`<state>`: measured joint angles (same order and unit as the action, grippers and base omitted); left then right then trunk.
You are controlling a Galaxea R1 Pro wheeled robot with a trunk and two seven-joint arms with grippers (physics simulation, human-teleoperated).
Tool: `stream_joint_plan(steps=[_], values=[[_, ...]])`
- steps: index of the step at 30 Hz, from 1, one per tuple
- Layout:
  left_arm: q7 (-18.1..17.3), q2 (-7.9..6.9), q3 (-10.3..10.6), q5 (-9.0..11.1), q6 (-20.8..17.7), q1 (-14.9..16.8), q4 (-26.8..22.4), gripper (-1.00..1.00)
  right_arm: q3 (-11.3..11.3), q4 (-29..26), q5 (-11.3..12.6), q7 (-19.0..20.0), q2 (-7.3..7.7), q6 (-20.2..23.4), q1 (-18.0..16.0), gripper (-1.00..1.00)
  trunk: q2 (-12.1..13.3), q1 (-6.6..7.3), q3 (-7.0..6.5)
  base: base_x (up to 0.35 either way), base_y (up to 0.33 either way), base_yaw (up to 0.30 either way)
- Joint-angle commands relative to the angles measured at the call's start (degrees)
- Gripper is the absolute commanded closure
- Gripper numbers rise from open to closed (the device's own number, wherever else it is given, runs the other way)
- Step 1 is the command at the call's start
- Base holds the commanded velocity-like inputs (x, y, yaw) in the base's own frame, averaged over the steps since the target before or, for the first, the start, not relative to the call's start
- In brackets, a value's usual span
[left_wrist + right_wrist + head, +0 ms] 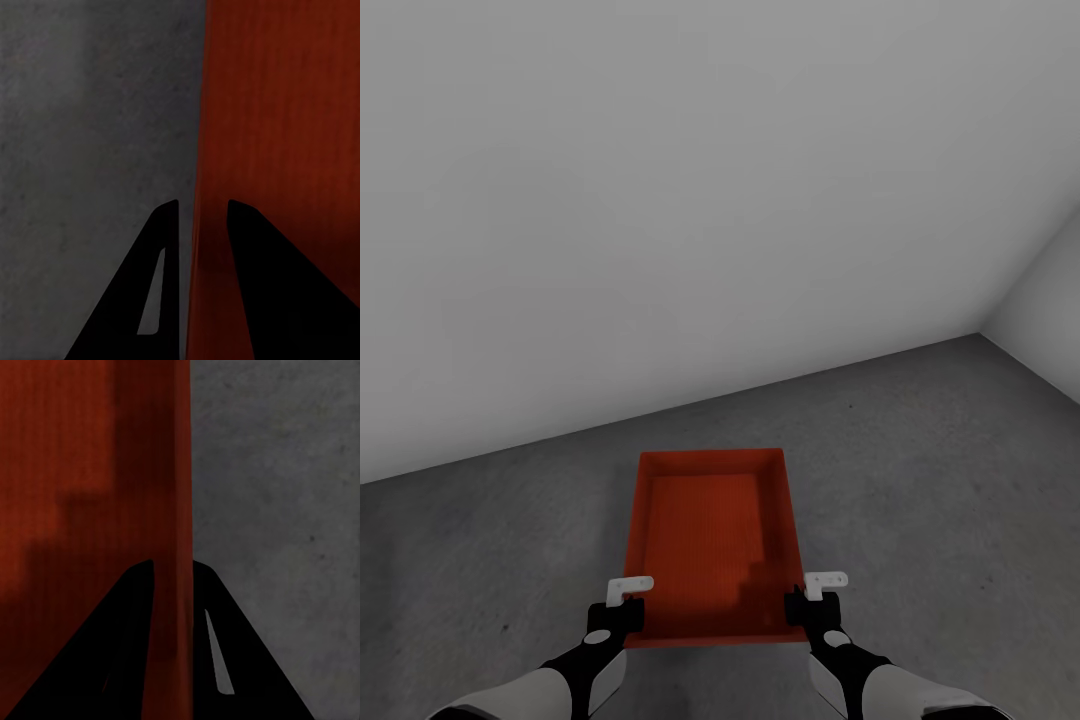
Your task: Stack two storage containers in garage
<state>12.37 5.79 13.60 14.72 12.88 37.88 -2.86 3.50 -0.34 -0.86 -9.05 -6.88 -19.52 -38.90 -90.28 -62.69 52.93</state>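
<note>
One orange-red storage container (710,530) is open side up just above or on the dark grey concrete floor (920,450) of the garage, and its inside is bare. My left gripper (626,608) is shut on its near left wall, and my right gripper (807,603) is shut on its near right wall. In the left wrist view the black fingers of the left gripper (202,202) straddle the thin wall of the container (285,112). In the right wrist view the right gripper (172,561) pinches the wall of the container (75,472) tightly.
A plain grey wall (660,200) stands a short way beyond the container. A second wall (1050,310) meets it at the far right corner. Rough concrete floor (90,112) (277,472) spreads on both sides of the container.
</note>
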Motion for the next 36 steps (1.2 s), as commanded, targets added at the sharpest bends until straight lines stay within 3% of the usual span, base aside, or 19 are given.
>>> stream_joint_plan(steps=[1, 9, 36], values=[[1.1, 0.01, 1.0, 0.4, 3.7, 0.0, 0.0, 1.0, -3.2, 0.2, 2.1, -0.5, -1.55, -0.4, 0.0, 1.0, 0.0, 0.0, 0.03, 0.0, 0.0, 0.0], [1.1, -0.04, 1.0, 0.4, 3.7, 0.0, 0.0, 1.0, -3.2, 0.2, 2.1, -0.5, -1.55, -0.4, 0.0, 1.0, -3.2, -1.75, 1.47, 0.0, 0.0, 0.0], [1.1, 0.01, 1.0, 0.3, 3.7, 0.0, 0.0, 1.0, -3.2, 0.2, 2.1, -0.5, -1.47, -0.3, 0.0, 1.0, -3.2, -1.75, 1.47, 0.0, 0.0, 0.0]])
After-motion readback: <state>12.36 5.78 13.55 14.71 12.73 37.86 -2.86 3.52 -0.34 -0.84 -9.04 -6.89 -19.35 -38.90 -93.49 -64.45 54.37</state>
